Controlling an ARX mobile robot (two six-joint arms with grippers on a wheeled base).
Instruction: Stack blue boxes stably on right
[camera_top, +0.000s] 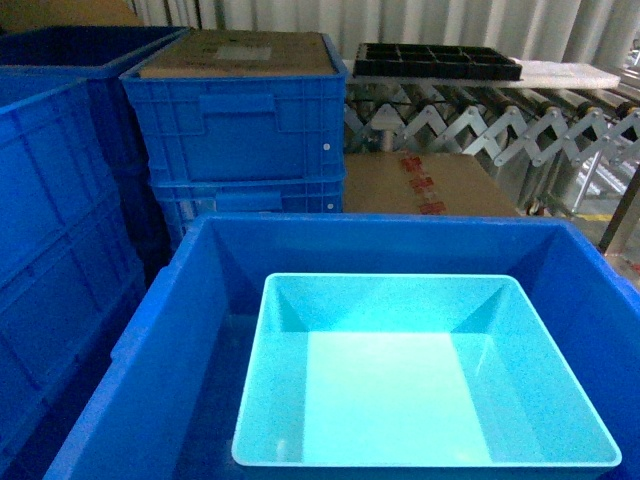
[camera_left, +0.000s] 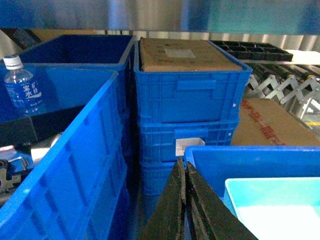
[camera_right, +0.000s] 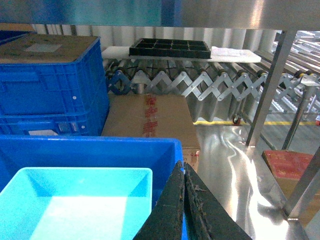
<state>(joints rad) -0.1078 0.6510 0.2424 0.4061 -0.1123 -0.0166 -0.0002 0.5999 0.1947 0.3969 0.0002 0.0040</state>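
A light blue tub (camera_top: 425, 385) sits inside a big dark blue crate (camera_top: 200, 300), in the lower middle of the head view. Both arms are moving, holding nothing: the left gripper (camera_left: 185, 200) and right gripper (camera_right: 183, 200) are pressed closed. I think picking up comes next, so a gripper must open and grab the tub's rim.

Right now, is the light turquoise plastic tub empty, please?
Empty: the light turquoise plastic tub shows only its bare floor, head view.
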